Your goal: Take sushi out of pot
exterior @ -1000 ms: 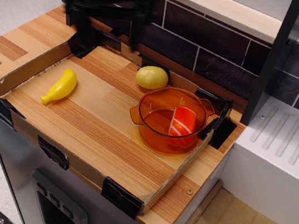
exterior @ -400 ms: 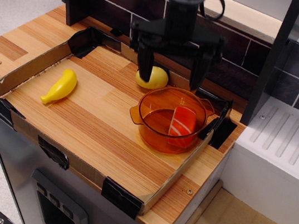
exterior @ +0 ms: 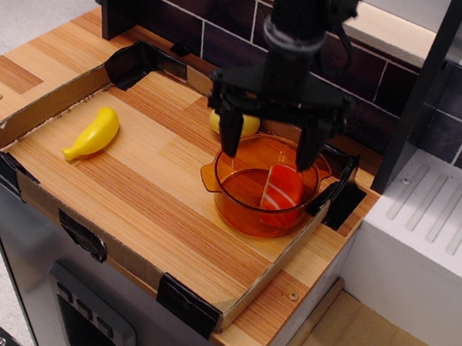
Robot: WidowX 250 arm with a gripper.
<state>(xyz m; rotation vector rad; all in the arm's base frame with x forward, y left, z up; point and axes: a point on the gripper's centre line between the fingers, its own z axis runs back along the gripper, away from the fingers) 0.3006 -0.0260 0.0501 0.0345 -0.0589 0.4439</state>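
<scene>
The orange translucent pot (exterior: 247,210) stands at the right of the cardboard tray. The sushi (exterior: 280,191), orange-red with white stripes, leans on end inside the pot against its right wall. My black gripper (exterior: 267,151) hangs over the pot's back rim, open wide. Its left finger (exterior: 230,135) is above the pot's left rim and its right finger (exterior: 307,150) is just above the sushi's top. It holds nothing.
A round yellow lemon-like toy (exterior: 242,124) sits right behind the pot, partly hidden by the gripper. A yellow banana (exterior: 93,135) lies at the tray's left. The cardboard tray wall (exterior: 45,106) rings the wood board. A brick wall is behind and a white dish rack (exterior: 440,230) to the right.
The gripper has swung from the back left to the right and come down, from above the lemon-like toy to over the pot. The sushi and pot have not moved.
</scene>
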